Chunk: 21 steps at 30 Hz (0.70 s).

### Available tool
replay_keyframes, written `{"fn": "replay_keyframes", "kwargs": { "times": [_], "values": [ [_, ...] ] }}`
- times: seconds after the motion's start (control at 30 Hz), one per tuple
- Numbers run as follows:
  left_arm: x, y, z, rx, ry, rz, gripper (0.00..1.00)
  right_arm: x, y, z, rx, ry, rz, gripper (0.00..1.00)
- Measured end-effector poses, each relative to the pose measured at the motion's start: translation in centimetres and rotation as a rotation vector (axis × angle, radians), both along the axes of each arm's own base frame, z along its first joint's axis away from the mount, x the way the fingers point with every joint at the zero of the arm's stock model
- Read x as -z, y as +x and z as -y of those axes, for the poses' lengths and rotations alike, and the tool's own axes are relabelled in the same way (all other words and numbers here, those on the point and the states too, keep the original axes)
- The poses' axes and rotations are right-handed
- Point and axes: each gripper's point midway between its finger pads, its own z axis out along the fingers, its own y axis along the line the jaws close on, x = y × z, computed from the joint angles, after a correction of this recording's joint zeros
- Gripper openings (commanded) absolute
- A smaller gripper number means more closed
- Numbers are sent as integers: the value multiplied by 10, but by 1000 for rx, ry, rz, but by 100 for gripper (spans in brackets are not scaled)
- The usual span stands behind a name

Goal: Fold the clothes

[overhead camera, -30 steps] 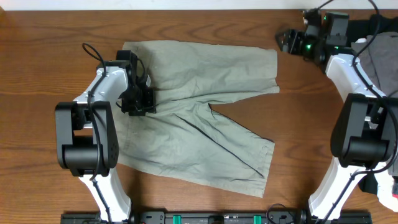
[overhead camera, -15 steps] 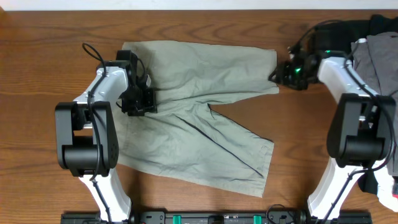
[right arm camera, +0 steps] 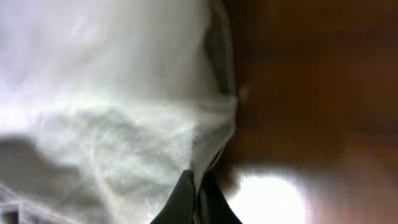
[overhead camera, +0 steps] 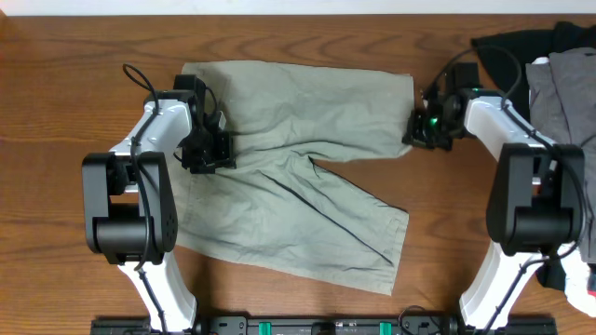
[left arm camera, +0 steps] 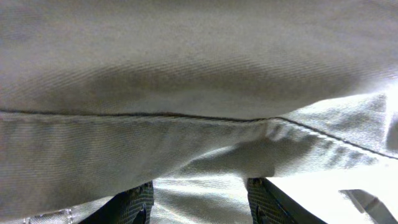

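Observation:
The clothes (overhead camera: 298,177), pale khaki-green shorts, lie spread flat on the wooden table (overhead camera: 74,74) with the waistband to the left and both legs pointing right. My left gripper (overhead camera: 207,154) rests on the waistband area. In the left wrist view its fingers (left arm camera: 134,205) stand apart, open, with cloth (left arm camera: 186,74) lying between and over them. My right gripper (overhead camera: 416,130) is at the hem corner of the far leg. The right wrist view shows that gripper (right arm camera: 198,196) shut on the cloth edge (right arm camera: 124,137).
A black garment (overhead camera: 507,46) and a darker grey garment (overhead camera: 563,84) are piled at the back right, just behind the right arm. Bare wood (right arm camera: 311,93) lies to the right of the hem.
My right gripper came in from the back right to the far leg's hem corner and shut on it. The left gripper stayed put, its jaws a little wider.

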Motion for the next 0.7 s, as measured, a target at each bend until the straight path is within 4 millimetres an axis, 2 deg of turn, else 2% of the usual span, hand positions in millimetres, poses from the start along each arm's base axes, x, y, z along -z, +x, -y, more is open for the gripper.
{"fn": "replay_keyframes", "kwargs": {
  "times": [0.13, 0.17, 0.2, 0.23, 0.27, 0.33, 0.4, 0.53, 0.63, 0.7],
  "values": [
    [0, 0, 0, 0, 0, 0, 52, -35, -18, 7, -41, -35, 9, 2],
    [0, 0, 0, 0, 0, 1, 52, -45, -21, 8, -50, -49, 20, 5],
    [0, 0, 0, 0, 0, 1, 52, -53, -23, 10, -52, -59, 29, 10],
    [0, 0, 0, 0, 0, 1, 52, -62, -26, 11, -65, -74, 43, 20],
    [0, 0, 0, 0, 0, 1, 52, -65, -27, 13, -63, -86, 44, 25],
    [0, 0, 0, 0, 0, 1, 52, -66, -29, 18, -67, -109, 43, 45],
    [0, 0, 0, 0, 0, 0, 52, -64, -30, 21, -75, -126, 38, 52],
    [-1, -3, 0, 0, 1, -13, 52, -63, -27, 25, -85, -147, 50, 52],
    [-2, -17, -3, 0, 18, -71, 53, -63, -30, 22, -102, -135, 45, 52],
    [-4, -24, -6, -1, 27, -105, 53, -64, -34, 19, -125, -117, 40, 48]
  ]
}}
